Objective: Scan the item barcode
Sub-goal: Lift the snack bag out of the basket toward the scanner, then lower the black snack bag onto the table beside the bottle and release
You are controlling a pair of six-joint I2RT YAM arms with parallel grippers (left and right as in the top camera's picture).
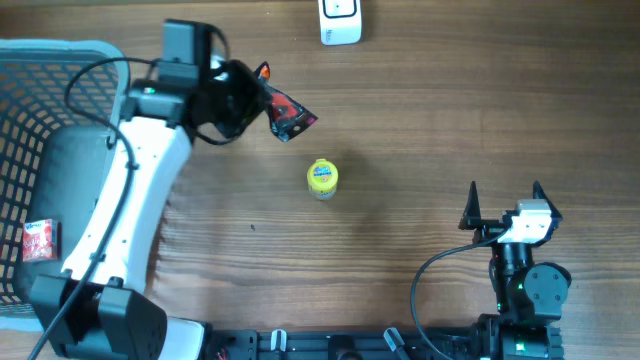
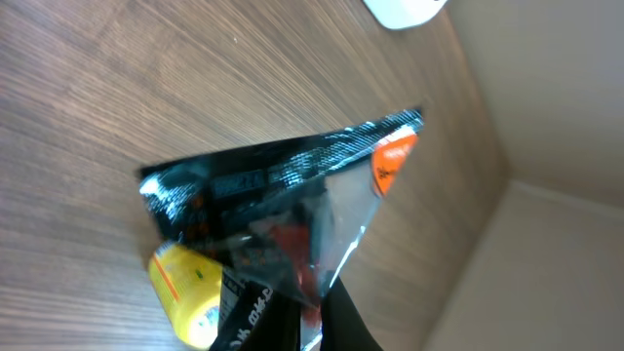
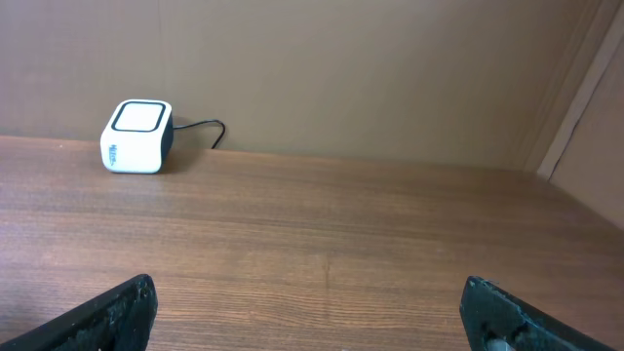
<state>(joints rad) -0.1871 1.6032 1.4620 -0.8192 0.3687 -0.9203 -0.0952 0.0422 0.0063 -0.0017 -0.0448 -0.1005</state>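
Left end effector (image 1: pixel 255 95) is pressed shut on one edge of the black snack packet (image 1: pixel 291 117), which juts out just ahead of its fingers and seems to be lifted off the bench (image 1: pixel 430 120). The scanner (image 1: pixel 340 21) lies farther ahead, well apart. We judge this to be the carry to a spot on the table. We can't spot the barcode. A yellow bottle (image 1: pixel 322 177) stands near the packet. Right end effector (image 1: pixel 504 195) is spread wide and empty.

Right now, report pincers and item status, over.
Left pincer shut on black packet, short of white scanner. Right pincer open, empty. Yellow bottle off to the side, nothing between packet and scanner.
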